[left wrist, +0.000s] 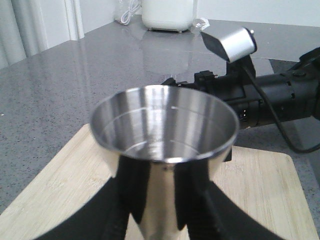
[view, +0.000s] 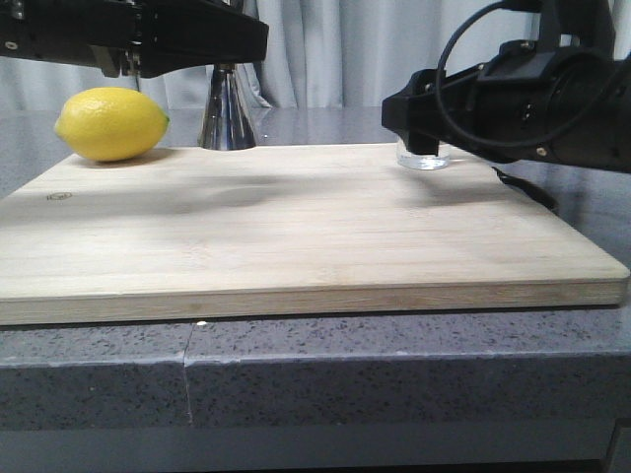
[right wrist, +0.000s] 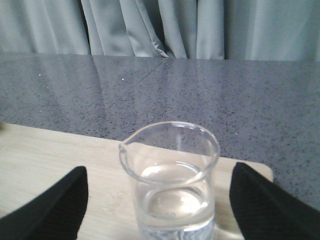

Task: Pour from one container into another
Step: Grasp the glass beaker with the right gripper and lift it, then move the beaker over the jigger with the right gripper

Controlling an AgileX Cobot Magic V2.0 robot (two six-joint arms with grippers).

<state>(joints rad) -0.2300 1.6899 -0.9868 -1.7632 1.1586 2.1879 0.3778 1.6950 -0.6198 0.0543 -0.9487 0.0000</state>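
On the wooden board [view: 296, 227], the right hand [right wrist: 160, 200] straddles the beaker [right wrist: 172, 185] unclosed, the left hand [left wrist: 155, 200] pinches the jigger [left wrist: 162, 130]; an off-centre squeeze could tip water out.

Hidden and cut-off parts

In the front view the left gripper [view: 222, 69] covers the upper cone of the jigger [view: 225, 116], and the right gripper [view: 422, 143] masks all but the base of the beaker [view: 424, 158]. In the left wrist view the jigger's [left wrist: 164, 135] lower cone runs off the edge. In the right wrist view the beaker's [right wrist: 172, 185] base and both fingertips [right wrist: 55, 210] are cropped.
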